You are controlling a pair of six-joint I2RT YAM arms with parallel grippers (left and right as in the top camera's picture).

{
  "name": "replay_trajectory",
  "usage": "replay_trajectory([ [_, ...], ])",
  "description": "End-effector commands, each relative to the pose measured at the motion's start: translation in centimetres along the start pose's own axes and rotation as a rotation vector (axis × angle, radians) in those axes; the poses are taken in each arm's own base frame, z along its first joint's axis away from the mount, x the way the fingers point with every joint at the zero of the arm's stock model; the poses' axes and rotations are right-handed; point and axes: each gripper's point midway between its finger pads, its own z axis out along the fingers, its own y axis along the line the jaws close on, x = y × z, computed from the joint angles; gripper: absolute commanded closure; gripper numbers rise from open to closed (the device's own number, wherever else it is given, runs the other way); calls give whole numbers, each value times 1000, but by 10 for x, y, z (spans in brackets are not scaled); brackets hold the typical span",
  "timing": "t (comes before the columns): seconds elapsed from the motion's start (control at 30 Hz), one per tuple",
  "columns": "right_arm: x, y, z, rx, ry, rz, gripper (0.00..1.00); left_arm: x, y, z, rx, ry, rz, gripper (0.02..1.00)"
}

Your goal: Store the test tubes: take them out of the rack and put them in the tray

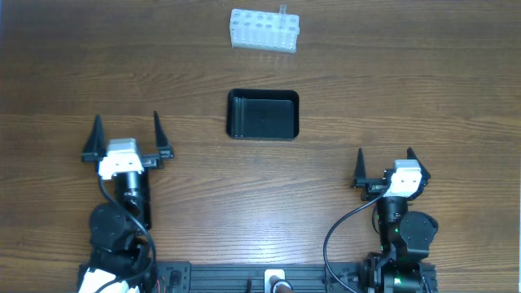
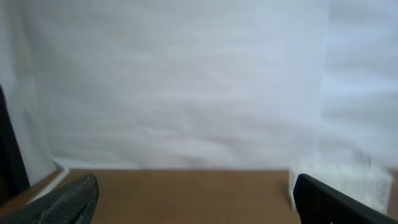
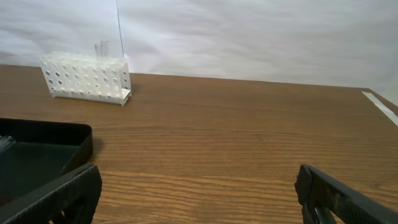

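A white perforated rack (image 1: 263,29) stands at the far middle of the wooden table, with one clear test tube (image 1: 283,11) upright at its right end. The rack (image 3: 86,78) and the tube (image 3: 101,49) also show in the right wrist view. The black tray (image 1: 263,115) lies in the table's middle, nearer than the rack; its rim (image 3: 74,138) shows with something clear at its edge. My left gripper (image 1: 127,133) is open in the air at the near left, nothing between its fingers. My right gripper (image 1: 384,166) is open in the air at the near right, likewise holding nothing.
Bare wooden tabletop (image 1: 407,81) spreads around the tray and rack. A white backdrop (image 3: 249,37) hangs behind the table's far edge. In the left wrist view the rack (image 2: 348,180) appears blurred beside one finger.
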Motion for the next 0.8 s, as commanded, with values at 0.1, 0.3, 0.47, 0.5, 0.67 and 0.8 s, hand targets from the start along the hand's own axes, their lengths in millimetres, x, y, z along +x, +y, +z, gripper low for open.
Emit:
replay_trajectory([
  [0.1, 1, 1, 0, -9, -2, 10, 7, 43, -13, -14, 52, 74, 56, 20],
  [0.3, 1, 1, 0, -9, -2, 10, 7, 31, -11, -14, 41, 21, 30, 20],
  [0.47, 1, 1, 0, -9, -2, 10, 9, 44, 12, -14, -34, 76, 66, 20],
  [0.5, 1, 1, 0, -9, -2, 10, 9, 50, 18, -16, -53, 100, 79, 20],
  [0.67, 1, 1, 0, -9, -2, 10, 9, 70, 8, -27, 60, 179, 107, 23],
  [0.8, 1, 1, 0, -9, -2, 9, 7, 88, 8, -37, 75, 253, 128, 20],
])
